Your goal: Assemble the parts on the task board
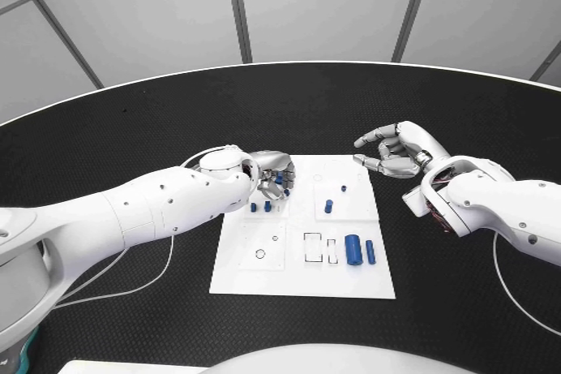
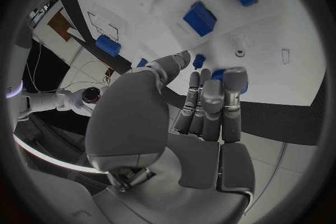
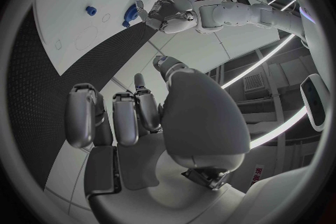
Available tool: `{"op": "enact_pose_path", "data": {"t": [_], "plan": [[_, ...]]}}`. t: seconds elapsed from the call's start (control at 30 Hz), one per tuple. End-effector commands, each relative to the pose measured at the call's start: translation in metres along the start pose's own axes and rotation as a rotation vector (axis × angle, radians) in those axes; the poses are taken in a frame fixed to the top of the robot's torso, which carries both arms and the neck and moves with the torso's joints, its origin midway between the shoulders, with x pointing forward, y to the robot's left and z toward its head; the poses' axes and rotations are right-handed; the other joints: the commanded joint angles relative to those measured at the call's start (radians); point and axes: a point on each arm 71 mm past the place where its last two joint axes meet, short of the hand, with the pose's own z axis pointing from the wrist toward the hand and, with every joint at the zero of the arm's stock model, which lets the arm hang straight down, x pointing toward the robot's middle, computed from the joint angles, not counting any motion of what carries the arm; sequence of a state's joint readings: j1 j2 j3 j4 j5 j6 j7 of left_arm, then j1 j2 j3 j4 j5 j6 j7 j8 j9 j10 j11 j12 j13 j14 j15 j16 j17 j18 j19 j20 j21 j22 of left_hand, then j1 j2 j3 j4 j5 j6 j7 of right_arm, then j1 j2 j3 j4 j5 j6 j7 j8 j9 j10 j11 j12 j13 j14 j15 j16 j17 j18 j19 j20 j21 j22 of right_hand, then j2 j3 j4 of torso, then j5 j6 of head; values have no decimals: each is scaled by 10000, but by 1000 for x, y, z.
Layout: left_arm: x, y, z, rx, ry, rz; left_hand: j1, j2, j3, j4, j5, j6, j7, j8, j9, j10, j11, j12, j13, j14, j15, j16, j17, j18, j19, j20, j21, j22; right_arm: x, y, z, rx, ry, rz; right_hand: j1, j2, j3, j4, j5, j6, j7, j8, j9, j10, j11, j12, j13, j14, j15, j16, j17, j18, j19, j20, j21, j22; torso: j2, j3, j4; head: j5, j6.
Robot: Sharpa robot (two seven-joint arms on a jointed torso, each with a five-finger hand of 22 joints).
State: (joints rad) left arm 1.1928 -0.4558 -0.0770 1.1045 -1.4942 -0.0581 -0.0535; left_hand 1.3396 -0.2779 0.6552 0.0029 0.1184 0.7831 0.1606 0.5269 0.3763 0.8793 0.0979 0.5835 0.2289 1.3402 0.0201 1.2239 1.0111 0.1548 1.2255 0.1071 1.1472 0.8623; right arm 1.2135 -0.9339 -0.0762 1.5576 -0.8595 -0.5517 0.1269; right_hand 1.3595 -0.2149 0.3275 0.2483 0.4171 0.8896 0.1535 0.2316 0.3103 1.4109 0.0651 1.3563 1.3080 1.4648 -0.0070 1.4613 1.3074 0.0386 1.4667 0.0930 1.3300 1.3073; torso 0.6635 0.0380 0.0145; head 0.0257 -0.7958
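Head view showed the left hand point(image 1: 271, 176) over the task board's point(image 1: 351, 285) far left edge, its grip unclear. Right hand point(image 1: 396, 151) hovered empty, fingers loosely apart, over bare worktop point(image 1: 140, 122) beyond the far right corner.

a white task board point(image 1: 351, 281) carrying blue parts point(image 1: 353, 247) lies on a black table point(image 1: 140, 122) with a fine speckled weave.

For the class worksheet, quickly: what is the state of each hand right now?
Left hand: over the task board; cannot tell whether it holds a part.
Right hand: fingers curled, holding nothing, beside the board.
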Motion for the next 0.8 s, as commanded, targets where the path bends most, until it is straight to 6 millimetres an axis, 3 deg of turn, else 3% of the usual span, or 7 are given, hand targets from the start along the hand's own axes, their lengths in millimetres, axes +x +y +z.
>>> {"op": "enact_pose_path", "data": {"t": [0.03,0.8], "plan": [[1,1,1,-54,5,-1,6,104,43,-31,22,105,-14,-63,-17,92,1,-51,-25,71,-1,51,8,-138,85,6,51,27,0,0,0,4,0,0,5,-59,57,28,47,-9,9,41,-9,-11,0,-17,637,673,-68,-26,1127,167,201,-74,-44,912,-2,1,3,-5,-18],[7,3,3,-163,283,-4,94,384,340,-141,-60,376,-43,-111,-82,375,-38,-186,-200,177,-30,351,118,-202,200,-18,397,460,1,1,0,-5,30,11,10,-53,66,26,48,-6,9,45,-9,2,0,1,653,677,-68,-17,1140,162,209,-75,-23,928,-13,-2,7,-1,-71]]}}
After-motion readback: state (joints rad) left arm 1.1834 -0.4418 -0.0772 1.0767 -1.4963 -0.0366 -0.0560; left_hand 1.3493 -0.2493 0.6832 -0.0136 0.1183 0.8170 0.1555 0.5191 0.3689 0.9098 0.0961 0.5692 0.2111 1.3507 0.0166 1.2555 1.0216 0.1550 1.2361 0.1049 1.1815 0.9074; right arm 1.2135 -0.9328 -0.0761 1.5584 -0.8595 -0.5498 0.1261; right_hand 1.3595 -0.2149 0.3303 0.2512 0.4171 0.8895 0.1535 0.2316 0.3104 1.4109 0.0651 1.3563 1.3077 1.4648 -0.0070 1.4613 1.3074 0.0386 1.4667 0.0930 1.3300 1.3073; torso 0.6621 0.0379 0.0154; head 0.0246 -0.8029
